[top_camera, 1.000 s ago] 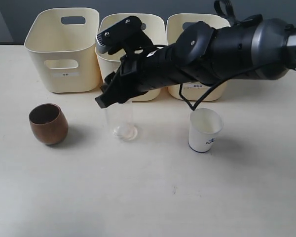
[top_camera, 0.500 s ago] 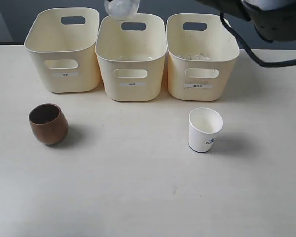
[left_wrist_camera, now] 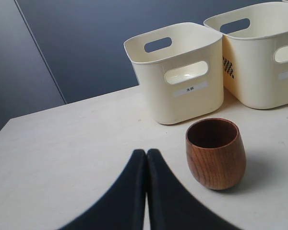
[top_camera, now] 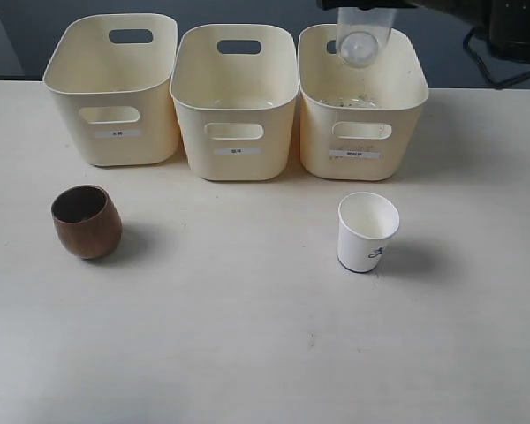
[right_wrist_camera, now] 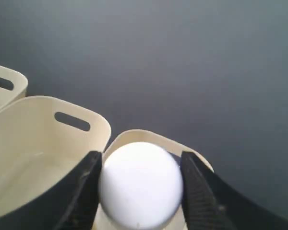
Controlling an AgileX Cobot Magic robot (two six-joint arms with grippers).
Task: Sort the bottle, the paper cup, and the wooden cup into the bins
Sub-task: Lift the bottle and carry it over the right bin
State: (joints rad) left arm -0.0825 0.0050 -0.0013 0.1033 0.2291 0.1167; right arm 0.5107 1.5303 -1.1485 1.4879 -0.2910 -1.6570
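Note:
My right gripper (right_wrist_camera: 140, 184) is shut on the bottle, whose white cap (right_wrist_camera: 140, 184) fills the gap between the fingers. In the exterior view the clear bottle (top_camera: 360, 37) hangs at the top edge above the right bin (top_camera: 362, 102); the gripper itself is mostly out of that frame. The wooden cup (top_camera: 87, 221) stands upright at the left, also close in front of my left gripper (left_wrist_camera: 147, 155), which is shut with nothing in it. The paper cup (top_camera: 367, 231) stands upright in front of the right bin. The left bin (top_camera: 115, 88) and middle bin (top_camera: 237, 102) hold nothing visible.
The three bins stand side by side along the table's far edge, with a dark wall behind them. A black cable (top_camera: 503, 79) loops at the upper right. The pale tabletop (top_camera: 247, 336) stretches in front of the cups.
The right arm lifted the bottle off the table, carried it up over the middle bin, then moved it rightward to above the right bin. The cups have not moved.

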